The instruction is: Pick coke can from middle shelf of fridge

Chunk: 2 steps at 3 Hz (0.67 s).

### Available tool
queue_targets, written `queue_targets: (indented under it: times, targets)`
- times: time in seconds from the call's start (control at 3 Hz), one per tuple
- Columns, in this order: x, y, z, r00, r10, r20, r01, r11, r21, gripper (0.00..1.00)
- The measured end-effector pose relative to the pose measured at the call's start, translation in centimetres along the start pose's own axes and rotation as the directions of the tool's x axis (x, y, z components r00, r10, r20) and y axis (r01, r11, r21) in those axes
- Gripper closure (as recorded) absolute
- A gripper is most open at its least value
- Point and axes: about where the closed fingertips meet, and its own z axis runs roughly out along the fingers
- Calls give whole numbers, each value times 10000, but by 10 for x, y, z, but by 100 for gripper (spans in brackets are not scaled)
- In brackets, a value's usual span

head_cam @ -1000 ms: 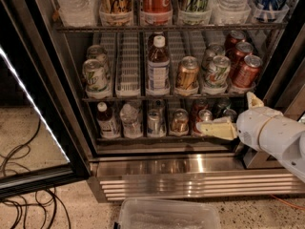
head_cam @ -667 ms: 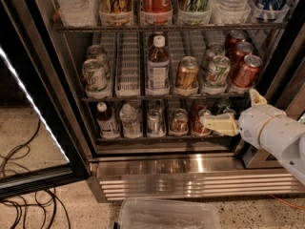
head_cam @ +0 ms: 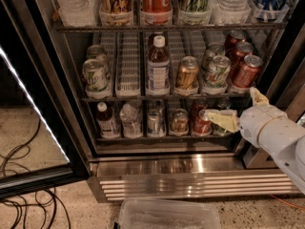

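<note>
— Since a second ago, we see the gripper (head_cam: 230, 104) has crept up and slightly right at the near right of the fridge (head_cam: 71, 109); nothing else has shifted.
— Agreed. How do we read the jaws?
— Spread wide, holding nothing. One pale, flat finger (head_cam: 220, 119) points left across the cans of the lower shelf. The other pokes upward, its tip level with the front rail of the middle shelf (head_cam: 143, 98).
— And the coke can (head_cam: 246, 72)?
— We find it at the front of the rightmost lane on the middle shelf, a smooth red cylinder with a silver top. It stands upright, long axis vertical, top up, just above the upper fingertip. We cannot tell whether they touch. Two more red cans (head_cam: 237, 58) queue behind it, farther in.
— Neighbours?
— Just left stands a green-and-white can (head_cam: 217, 74), then a gold-brown can (head_cam: 187, 74), a capped bottle (head_cam: 157, 66) and an empty pale slotted tray (head_cam: 127, 63).
— What lies between us and the can?
— Only the thin wire rail under its base. Nearer us we see the ribbed steel base (head_cam: 190, 175) and a clear plastic bin (head_cam: 167, 216). The glass door (head_cam: 43, 178) hangs open at left with its white light strip (head_cam: 35, 109).
</note>
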Motion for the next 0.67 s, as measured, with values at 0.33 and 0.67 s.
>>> queue_targets:
  times: [0.33,0.67]
  targets:
    - [-1,-8,4,9997,-44,220,35,9992,401,20]
    - [-4,-18,7,9990,-175,410,141,9964,837,22]
